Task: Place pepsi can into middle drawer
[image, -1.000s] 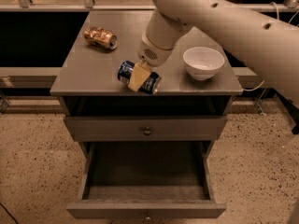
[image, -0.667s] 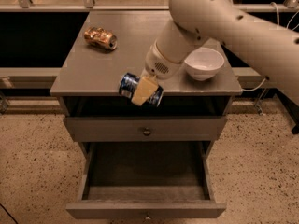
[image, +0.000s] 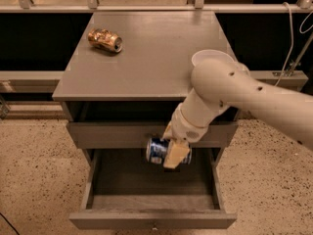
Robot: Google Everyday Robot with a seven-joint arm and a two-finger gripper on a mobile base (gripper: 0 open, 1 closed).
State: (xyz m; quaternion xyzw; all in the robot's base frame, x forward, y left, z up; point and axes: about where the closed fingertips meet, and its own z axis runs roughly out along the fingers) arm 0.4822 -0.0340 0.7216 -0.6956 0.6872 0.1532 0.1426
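Note:
My gripper (image: 173, 153) is shut on the pepsi can (image: 157, 151), a blue can with silver ends, held on its side. It hangs in front of the upper grey drawer front (image: 112, 134) and just above the open middle drawer (image: 151, 218), over the back middle of its cavity. The drawer is pulled out towards the camera and nothing shows inside it. My white arm (image: 234, 94) reaches down from the right.
A gold-brown can (image: 104, 39) lies on its side at the back left of the grey cabinet top (image: 142, 58). A white bowl (image: 212, 58) sits at the top's right edge, partly behind my arm. Speckled floor lies on both sides.
The gripper has carried the pepsi can off the cabinet top, forward and down past the upper drawer front, to just above the open drawer.

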